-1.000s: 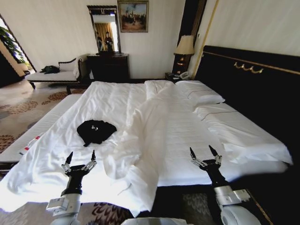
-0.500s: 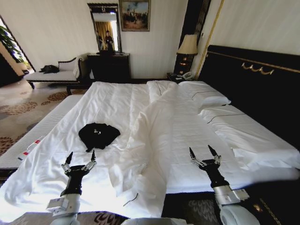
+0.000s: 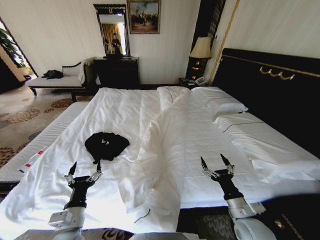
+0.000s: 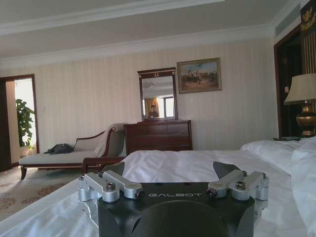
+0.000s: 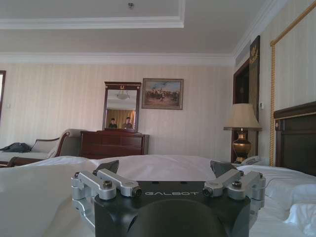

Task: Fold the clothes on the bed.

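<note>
A crumpled black T-shirt (image 3: 106,145) is seen left of centre on the bed (image 3: 125,107), just above the left tool (image 3: 84,170), which is nearer. The right tool (image 3: 216,163) is held lower right. Both are spread.

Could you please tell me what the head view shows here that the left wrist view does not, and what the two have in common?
Head view alone: the black T-shirt lying crumpled on the white duvet, ahead of the open left gripper; the open right gripper over the bed's near edge; the dark headboard.

Left wrist view alone: the ceiling.

Both: the doorway with a potted plant, the bed, the chaise, the dresser with its mirror, the painting and the lamp.
</note>
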Motion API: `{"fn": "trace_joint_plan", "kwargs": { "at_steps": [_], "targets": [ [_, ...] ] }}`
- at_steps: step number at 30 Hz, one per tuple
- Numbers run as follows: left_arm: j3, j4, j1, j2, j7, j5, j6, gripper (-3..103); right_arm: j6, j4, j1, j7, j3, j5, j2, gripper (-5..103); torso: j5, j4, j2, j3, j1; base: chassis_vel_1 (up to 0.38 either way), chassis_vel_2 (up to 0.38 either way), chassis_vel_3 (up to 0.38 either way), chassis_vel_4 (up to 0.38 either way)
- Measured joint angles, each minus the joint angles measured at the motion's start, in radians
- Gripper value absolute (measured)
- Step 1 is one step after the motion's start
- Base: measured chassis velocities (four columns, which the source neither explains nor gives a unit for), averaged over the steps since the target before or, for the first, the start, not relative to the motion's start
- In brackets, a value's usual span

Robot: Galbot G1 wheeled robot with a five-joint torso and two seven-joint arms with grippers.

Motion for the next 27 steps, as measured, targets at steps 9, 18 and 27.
{"fn": "trace_joint_plan", "kwargs": {
  "at_steps": [9,18,27],
  "targets": [
    [-0.016,-0.003,-0.002,0.0,-0.005,-0.013,0.002,100,0.01,-0.009,0.006,0.004,-0.014,0.016,0.002,100,0.0008,-0.0001,0.0,0.0,0.0,0.0,0.0,0.0,0.0],
    [-0.025,-0.009,-0.003,-0.002,-0.009,-0.025,0.006,100,0.012,-0.008,0.006,0.003,-0.014,0.012,0.002,100,0.0006,0.0,0.0,0.0,0.0,0.0,0.0,0.0,0.0],
    [-0.039,-0.009,-0.007,-0.002,-0.01,-0.038,0.006,100,0.015,-0.008,0.007,0.004,-0.016,0.017,0.002,100,0.0005,0.0,0.0,0.0,0.0,0.0,0.0,0.0,0.0]
  ]
}}
